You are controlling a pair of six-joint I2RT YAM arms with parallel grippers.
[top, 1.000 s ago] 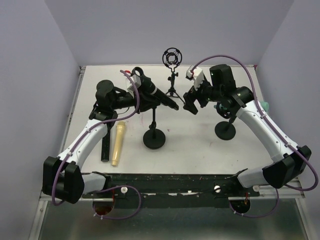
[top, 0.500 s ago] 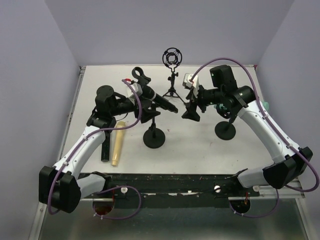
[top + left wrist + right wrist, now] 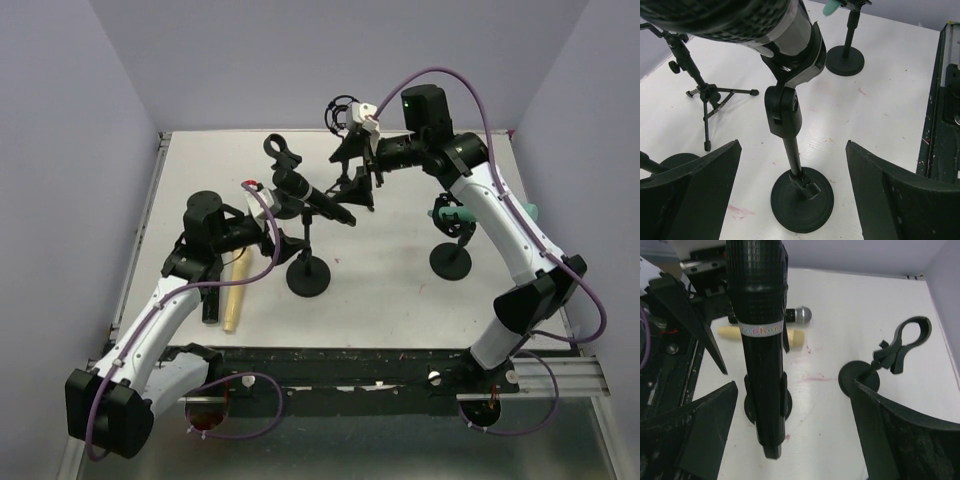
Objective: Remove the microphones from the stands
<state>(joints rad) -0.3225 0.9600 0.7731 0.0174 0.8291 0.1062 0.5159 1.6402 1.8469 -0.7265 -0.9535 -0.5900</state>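
Black rigid microphone sits tilted in the clip atop the stand. The barrel looks smooth, probably slick, with some heft. I'd grip it between clip and head. Left gripper and right gripper flank the stand, spread wide, empty.

The scene is lit evenly and softly from above. The white table is rendered bright but not blown out, and only a faint, short shadow is cast around the stand base. The overhead view is sharp throughout. In the left wrist view the microphone, close to the lens, is slightly blurred, a pale sheen is caught on its glossy barrel, and the dark fingers are shown with almost no surface detail.
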